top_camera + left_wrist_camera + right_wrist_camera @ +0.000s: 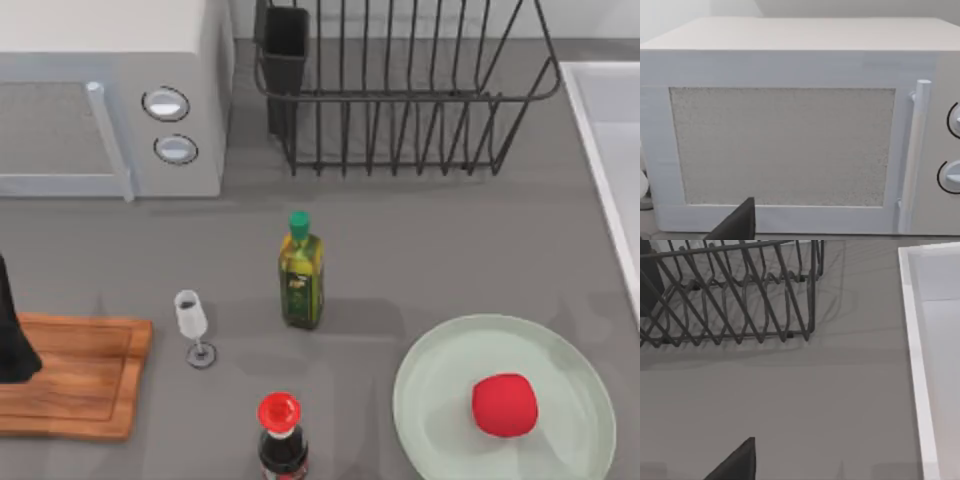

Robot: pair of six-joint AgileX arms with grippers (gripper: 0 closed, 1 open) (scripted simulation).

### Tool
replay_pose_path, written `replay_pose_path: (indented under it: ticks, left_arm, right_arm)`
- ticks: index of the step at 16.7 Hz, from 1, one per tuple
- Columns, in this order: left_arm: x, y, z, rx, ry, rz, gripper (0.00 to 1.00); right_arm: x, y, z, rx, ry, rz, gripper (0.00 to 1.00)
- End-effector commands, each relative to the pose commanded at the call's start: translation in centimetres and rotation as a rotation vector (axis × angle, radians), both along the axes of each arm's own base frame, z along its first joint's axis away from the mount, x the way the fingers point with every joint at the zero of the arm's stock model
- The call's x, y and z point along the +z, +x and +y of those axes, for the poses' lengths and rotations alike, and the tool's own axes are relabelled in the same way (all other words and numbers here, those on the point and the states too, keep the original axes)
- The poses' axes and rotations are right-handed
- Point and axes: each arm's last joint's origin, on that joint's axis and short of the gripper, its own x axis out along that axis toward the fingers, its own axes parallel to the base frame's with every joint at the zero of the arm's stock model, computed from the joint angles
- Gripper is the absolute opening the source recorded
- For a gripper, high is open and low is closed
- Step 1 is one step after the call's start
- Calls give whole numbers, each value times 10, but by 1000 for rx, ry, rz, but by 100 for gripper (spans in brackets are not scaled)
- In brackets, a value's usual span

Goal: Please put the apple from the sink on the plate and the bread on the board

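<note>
- Apple [505, 405], bright red, lies on the pale mint-green plate [440, 380], at about the plate's middle, near the bench's front right corner.
- The wooden board [85, 385] lies at the bench's front left edge; its visible surface is bare.
- The left arm's dark gripper [12, 335] hangs over the board's left end at the top view's left edge; how wide its pincer stands cannot be told.
- The white sink [600, 150] runs along the bench's right edge, its raised rim showing.
- A microwave [110, 95] stands at the back left corner, a black wire dish rack [400, 90] beside it along the back.
- An olive oil bottle [300, 275] stands mid-bench, a small wine glass [192, 325] to its left, and a red-capped dark bottle [282, 440] at the front edge.
</note>
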Motion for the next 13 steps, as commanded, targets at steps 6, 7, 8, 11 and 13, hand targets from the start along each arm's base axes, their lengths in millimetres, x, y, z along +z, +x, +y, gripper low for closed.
replay_pose_path:
  ticks: [6, 7, 8, 11, 13]
  left_arm:
    - [0, 0, 0, 0, 0, 0, 100]
    - [0, 0, 0, 0, 0, 0, 100]
    - [0, 0, 0, 0, 0, 0, 100]
    - [0, 0, 0, 0, 0, 0, 100]
    - [0, 0, 0, 0, 0, 0, 100]
  right_arm:
    - [-47, -13, -21, -129, -129, -362, 100]
    - [-50, -14, -22, -141, -143, -386, 100]
    - [-52, -14, -23, -147, -151, -398, 100]
    - [-53, -14, -23, -149, -153, -400, 100]
    - [-53, -14, -23, -149, -153, -400, 100]
